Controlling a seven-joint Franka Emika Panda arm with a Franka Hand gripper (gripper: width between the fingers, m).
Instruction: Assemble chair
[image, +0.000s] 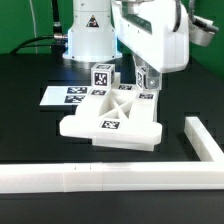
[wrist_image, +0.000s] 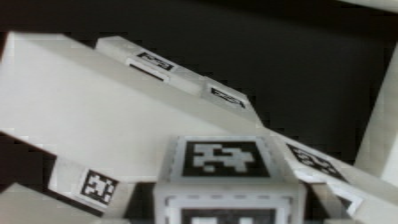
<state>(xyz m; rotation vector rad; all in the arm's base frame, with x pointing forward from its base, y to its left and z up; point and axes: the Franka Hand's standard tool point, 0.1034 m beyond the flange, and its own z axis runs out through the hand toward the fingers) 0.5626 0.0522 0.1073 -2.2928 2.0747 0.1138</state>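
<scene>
So the chair (image: 112, 118) is sitting flat on the black surface (image: 30, 130), roughly mid-scene in the exterior view, glossy white with an X-braced panel on top and a flat tag at its front. A tagged upright post (image: 102, 76) stands at its back edge, on the exterior view's left of the arm. The fingers (image: 146, 84) are down at the rear of the chair, toward the exterior view's right, nearly closed, pinched on a narrow upright white bit of the chair there; I can't make out the contact cleanly because it's small and partly hidden by the wrist body. Behind the chair on the exterior view's left lies the marker board (image: 62, 95), flat, its near edge tucked behind the chair. The long white L-shaped rail (image: 120, 176) runs along the front and turns up the exterior view's right side, apart from the chair. The wrist view is blurry: a white slab with tags along its edge (wrist_image: 107, 100) and a tagged block up close.
</scene>
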